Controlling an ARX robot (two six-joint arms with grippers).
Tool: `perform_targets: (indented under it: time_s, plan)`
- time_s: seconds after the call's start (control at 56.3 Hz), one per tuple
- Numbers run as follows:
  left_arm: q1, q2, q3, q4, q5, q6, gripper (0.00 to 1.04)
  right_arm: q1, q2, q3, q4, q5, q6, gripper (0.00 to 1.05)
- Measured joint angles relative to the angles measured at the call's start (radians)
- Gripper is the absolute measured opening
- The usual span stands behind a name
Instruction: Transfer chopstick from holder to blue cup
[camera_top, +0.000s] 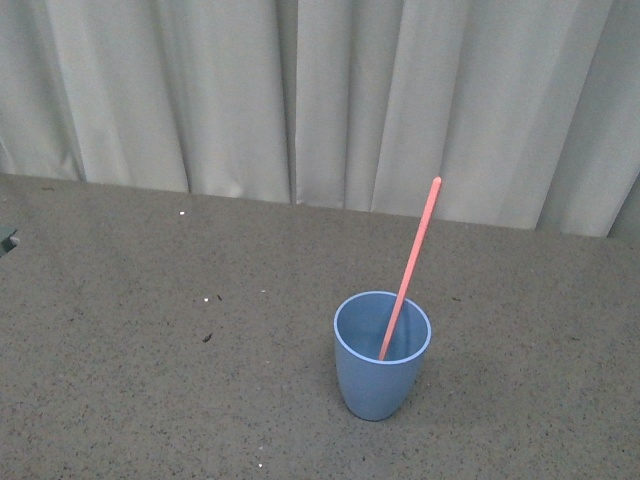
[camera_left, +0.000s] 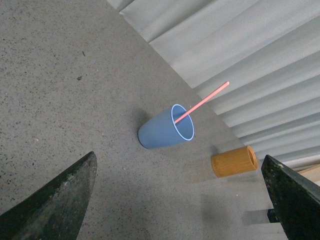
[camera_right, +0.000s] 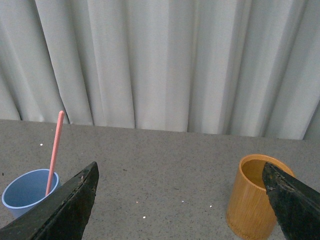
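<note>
A light-blue cup (camera_top: 381, 355) stands upright on the grey table. One coral-pink chopstick (camera_top: 411, 264) stands in it, leaning against the rim. Both also show in the left wrist view, the cup (camera_left: 163, 131) and the chopstick (camera_left: 202, 102), and in the right wrist view, the cup (camera_right: 27, 191) and the chopstick (camera_right: 54, 150). A bamboo holder (camera_right: 254, 197) stands upright and looks empty; it also shows in the left wrist view (camera_left: 234, 161). My left gripper (camera_left: 180, 192) is open and empty, away from the cup. My right gripper (camera_right: 180, 192) is open and empty, with one finger in front of the holder's rim. No arm shows in the front view.
A grey-white curtain (camera_top: 320, 100) hangs along the table's far edge. The speckled grey tabletop (camera_top: 150, 330) stretches left of the cup. A small dark object (camera_top: 8, 240) sits at the table's left edge.
</note>
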Motion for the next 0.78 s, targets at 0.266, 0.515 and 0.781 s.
perform_targets:
  time_s: [0.266,0.515,0.781]
  plan:
    - [0.0,0.0,0.0,0.0,0.0,0.0,0.98,0.0,0.0,0.0,0.0,0.0,0.0,0.95]
    - [0.0,0.0,0.0,0.0,0.0,0.0,0.98,0.0,0.0,0.0,0.0,0.0,0.0,0.95]
    - [0.0,0.0,0.0,0.0,0.0,0.0,0.98,0.0,0.0,0.0,0.0,0.0,0.0,0.95]
